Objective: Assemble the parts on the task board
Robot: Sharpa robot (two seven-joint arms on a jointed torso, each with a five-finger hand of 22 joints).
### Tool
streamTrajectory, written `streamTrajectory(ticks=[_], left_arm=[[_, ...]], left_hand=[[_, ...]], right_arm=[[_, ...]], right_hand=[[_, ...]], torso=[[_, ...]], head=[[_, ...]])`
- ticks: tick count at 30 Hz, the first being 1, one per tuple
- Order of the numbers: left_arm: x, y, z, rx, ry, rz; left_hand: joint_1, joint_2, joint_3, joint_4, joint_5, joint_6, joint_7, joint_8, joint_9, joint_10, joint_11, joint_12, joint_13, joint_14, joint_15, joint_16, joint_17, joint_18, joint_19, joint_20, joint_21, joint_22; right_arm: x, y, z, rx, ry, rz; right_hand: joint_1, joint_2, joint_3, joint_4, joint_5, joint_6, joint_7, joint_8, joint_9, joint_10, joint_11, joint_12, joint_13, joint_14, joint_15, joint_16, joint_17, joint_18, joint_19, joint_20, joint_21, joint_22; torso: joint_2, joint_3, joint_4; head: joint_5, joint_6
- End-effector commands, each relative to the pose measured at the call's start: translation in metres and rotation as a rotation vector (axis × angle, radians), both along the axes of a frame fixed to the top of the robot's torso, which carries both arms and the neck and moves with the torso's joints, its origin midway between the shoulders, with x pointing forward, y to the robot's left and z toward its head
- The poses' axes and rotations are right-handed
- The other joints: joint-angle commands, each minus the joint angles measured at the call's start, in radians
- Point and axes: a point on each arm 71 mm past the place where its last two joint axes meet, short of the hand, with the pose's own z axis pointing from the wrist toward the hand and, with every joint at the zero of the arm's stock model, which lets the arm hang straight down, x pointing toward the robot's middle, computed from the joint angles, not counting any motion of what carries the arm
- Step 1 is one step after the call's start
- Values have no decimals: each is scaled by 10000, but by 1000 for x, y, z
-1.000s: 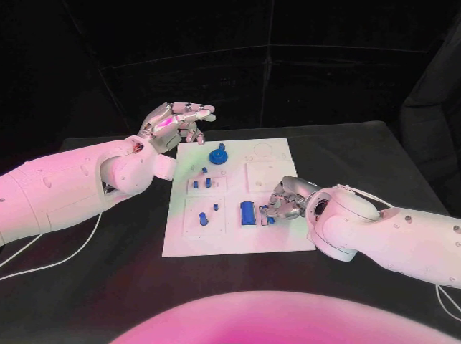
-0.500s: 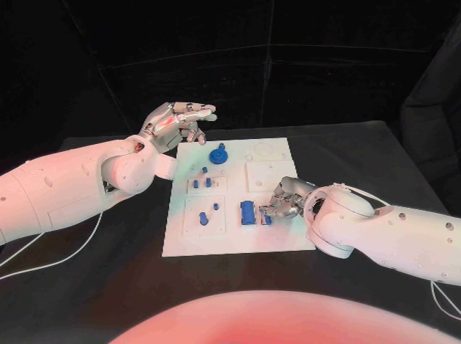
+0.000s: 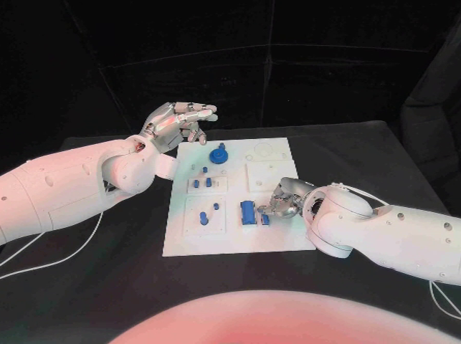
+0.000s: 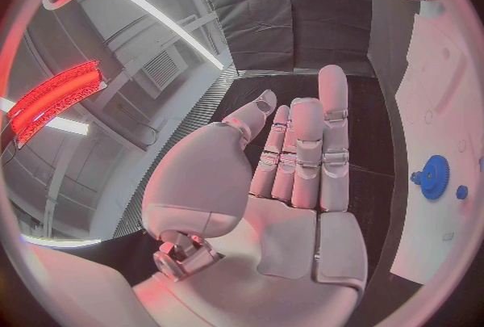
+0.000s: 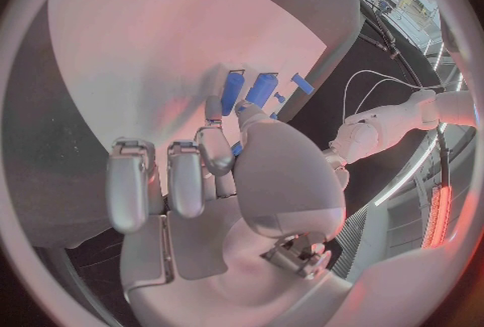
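The task board (image 3: 267, 240) lies flat in the middle of the black table (image 3: 106, 287), its long side running from near to far. The right hand (image 3: 283, 201) is down on the board's near right part, fingers curled in close together with their tips at a small blue part (image 3: 265, 219). The right wrist view shows the fingertips (image 5: 214, 136) and thumb bunched against blue pieces there, one small blue bit (image 5: 236, 148) just between them, but whether it is actually pinched or only touched I cannot tell. Just left of that hand a larger blue block (image 3: 248, 213) stands on the board.

The left hand (image 3: 176, 122) is raised above the table beyond the board's far left corner, touching nothing. In the left wrist view its fingers (image 4: 307, 149) are stretched out nearly straight, side by side, palm bare, nothing held.

A blue gear (image 3: 219, 154) sits at the board's far left, also seen beside the left hand's fingers in its wrist view (image 4: 434, 176). Short blue pegs (image 3: 201, 182) stand in the left middle, and two more blue pieces (image 3: 204, 216) lie in the near left panel
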Motion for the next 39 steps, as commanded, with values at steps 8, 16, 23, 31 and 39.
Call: streamTrajectory(ticks=[8,16,23,31,39], left_arm=[[0,-1,1,-84,3,-143],[0,-1,1,-74,22,-147],[0,0,1,-58,30,-126],[1,-1,0,-63,32,-142],[1,0,0,-56,32,-129]], left_hand=[[61,55,-39,-6,41,-18,40,60,-9,-68,21,66,-12,-62,2,-64,-13,63,-50,22,-55,-14],[76,57,-57,-15,39,-30,47,60,-10,-89,27,78,-12,-78,6,-64,-37,62,-49,24,-68,-24],[76,57,-57,-15,39,-30,47,60,-10,-89,27,78,-12,-78,6,-64,-37,62,-49,24,-68,-24],[76,57,-57,-15,39,-30,47,60,-10,-89,27,78,-12,-78,6,-64,-37,62,-49,24,-68,-24],[76,57,-57,-15,39,-30,47,60,-10,-89,27,78,-12,-78,6,-64,-37,62,-49,24,-68,-24]], right_arm=[[1,-1,4,-14,-360,5],[-4,-11,7,7,-418,313],[-12,-19,9,49,-174,681],[-15,-19,10,28,-50,903],[-13,-19,8,-41,5,917]], right_hand=[[-998,245,-1123,32,-1496,7,41,-171,241,40,2,-101,80,689,-26,23,586,-103,600,-20,28,2002],[-617,247,-1290,-115,-1453,-25,51,-224,323,16,12,-151,85,684,-18,5,567,-98,586,-14,10,1987],[147,273,-1505,-440,-1269,-76,76,-306,459,-17,30,-211,111,675,-2,-28,531,-87,558,3,-26,1957],[244,274,-1549,-489,-1257,-83,81,-320,480,-29,34,-238,101,673,1,-39,517,-84,548,6,-37,1946],[265,274,-1564,-499,-1258,-86,83,-324,486,-34,36,-247,97,671,2,-44,509,-83,547,7,-39,1945]], torso=[[4,6,-3],[-3,6,-14],[-7,9,-28],[5,7,12],[8,-2,-2]], head=[[-12,-2],[-15,10],[-40,15],[-82,34],[-49,7]])
